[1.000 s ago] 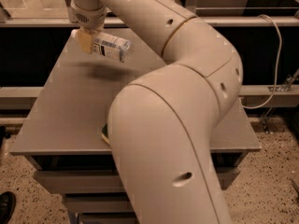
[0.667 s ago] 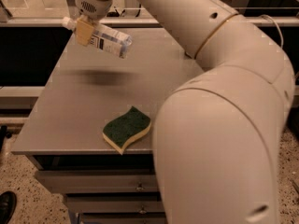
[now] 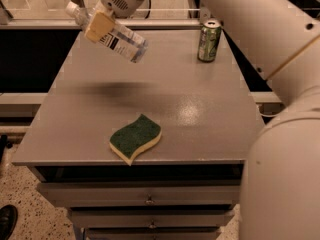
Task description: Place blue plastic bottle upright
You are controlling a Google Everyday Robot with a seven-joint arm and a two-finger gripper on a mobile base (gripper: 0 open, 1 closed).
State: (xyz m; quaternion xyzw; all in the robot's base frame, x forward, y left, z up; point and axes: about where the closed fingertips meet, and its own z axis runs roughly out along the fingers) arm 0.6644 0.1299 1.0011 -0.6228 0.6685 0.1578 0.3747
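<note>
Up in the far-left corner we have the gripper (image 3: 100, 26), high over the grey surface (image 3: 210, 104), and its jaws are clamped around the blue plastic bottle (image 3: 128, 42) just below the neck. The bottle is in the air, touching nothing but the gripper, and it sits at a clear tilt: the white cap (image 3: 73, 7) points up and to the left, the base points down and to the right, and the label's dark text faces us. Under it a soft dark shadow (image 3: 110, 88) lies across the left half of the surface.

The 1 green can (image 3: 209, 40) stands upright near the far right edge, well apart from the bottle. Close to the near edge a green-and-yellow sponge (image 3: 136, 138) lies flat, green side up, well apart from both. The big white arm (image 3: 280, 74) sweeps in from the right and fills that side of the view. Below the surface, drawer fronts (image 3: 150, 196) show small handles, and a dark shoe (image 3: 7, 222) peeks in at the bottom-left corner on the speckled floor
</note>
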